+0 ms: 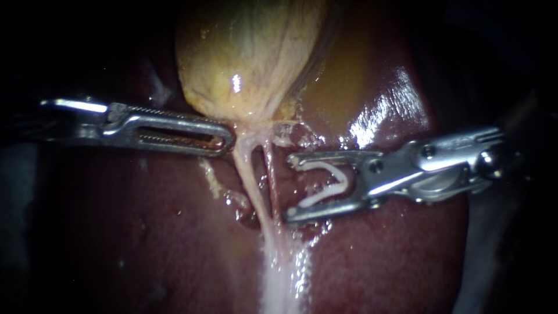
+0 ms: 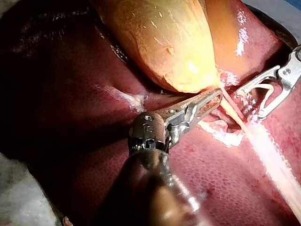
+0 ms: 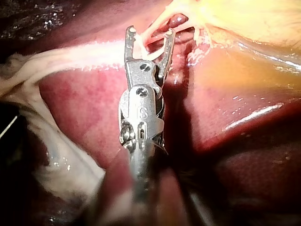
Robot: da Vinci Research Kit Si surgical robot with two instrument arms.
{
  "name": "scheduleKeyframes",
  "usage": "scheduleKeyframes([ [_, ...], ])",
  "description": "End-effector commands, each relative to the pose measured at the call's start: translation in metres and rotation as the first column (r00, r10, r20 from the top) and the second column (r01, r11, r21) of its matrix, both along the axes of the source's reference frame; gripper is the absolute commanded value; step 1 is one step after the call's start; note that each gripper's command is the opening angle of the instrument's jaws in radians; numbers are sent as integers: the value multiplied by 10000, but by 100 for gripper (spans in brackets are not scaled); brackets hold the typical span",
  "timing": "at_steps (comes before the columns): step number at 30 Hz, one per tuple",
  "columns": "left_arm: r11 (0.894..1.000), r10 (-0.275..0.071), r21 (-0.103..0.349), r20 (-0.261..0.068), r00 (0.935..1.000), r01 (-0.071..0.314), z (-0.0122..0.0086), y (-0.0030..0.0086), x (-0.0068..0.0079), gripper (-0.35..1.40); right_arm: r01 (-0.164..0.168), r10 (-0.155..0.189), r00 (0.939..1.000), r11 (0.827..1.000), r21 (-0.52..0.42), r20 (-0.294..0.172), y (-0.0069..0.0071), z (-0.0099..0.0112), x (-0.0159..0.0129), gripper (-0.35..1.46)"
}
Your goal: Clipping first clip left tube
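Right end effector (image 1: 289, 188) wide (clip (image 1: 347, 181) between)

On the liver (image 1: 378, 256), the left tube (image 1: 247, 168) and right tube (image 1: 269, 174) run down side by side from the gallbladder's (image 1: 244, 58) lower end. The left tool (image 1: 225, 138) sits just left of them. The right tool (image 1: 290, 189), a clip (image 1: 331, 185) between its jaws, sits just right.

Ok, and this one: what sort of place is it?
Probably a surgical training bench, not inside a body: a yellowish, bulging gallbladder lies on a glossy dark-red liver whose edge meets a pale grey surface; a slender metal left instrument and a right instrument holding a white V-shaped clip work there.
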State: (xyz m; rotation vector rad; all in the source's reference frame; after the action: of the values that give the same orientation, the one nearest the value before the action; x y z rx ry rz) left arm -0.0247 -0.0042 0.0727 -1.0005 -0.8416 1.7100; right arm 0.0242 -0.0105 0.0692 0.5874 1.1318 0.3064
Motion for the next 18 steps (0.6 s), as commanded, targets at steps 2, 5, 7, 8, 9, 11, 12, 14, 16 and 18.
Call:
scheduleKeyframes([
  [2,10000,-14,-8,-14,10000,14,0,-1,-1,-35,12,-12,10000,10000,26,-1,-3,4,6,49],
  [5,10000,0,-1,-5,10000,0,0,-2,-3,-35,33,-32,10000,10000,73,-10,-6,8,11,49],
  [7,10000,-5,-3,-8,10000,5,0,-2,-3,-35,9,-9,10000,9999,118,8,-7,9,14,49],
  [8,10000,-6,-3,-9,10000,6,0,-2,-3,-35,30,-30,10000,9999,127,-5,-7,9,15,49],
  [9,10000,-8,-3,-10,10000,8,0,-2,-4,-35,27,-27,10000,9999,121,-3,-7,10,16,49],
  [11,10000,11,8,4,10000,-11,0,-2,-4,-35,47,-47,10000,9999,121,-16,-9,11,19,49],
  [12,10000,11,8,4,10000,-11,0,-2,-4,-35,27,-27,10000,9999,169,1,-9,12,20,49],
  [14,10000,6,8,1,10000,-6,-1,-2,-5,-35,74,-73,10000,9998,169,-28,-12,14,23,49],
  [16,10000,0,8,-3,10000,0,-1,-3,-6,-35,67,-67,10000,9996,262,-14,-15,17,26,49],
  [18,10000,-6,8,-7,10000,6,-2,-3,-7,-35,121,-120,9999,9995,304,-42,-19,20,30,49],
])
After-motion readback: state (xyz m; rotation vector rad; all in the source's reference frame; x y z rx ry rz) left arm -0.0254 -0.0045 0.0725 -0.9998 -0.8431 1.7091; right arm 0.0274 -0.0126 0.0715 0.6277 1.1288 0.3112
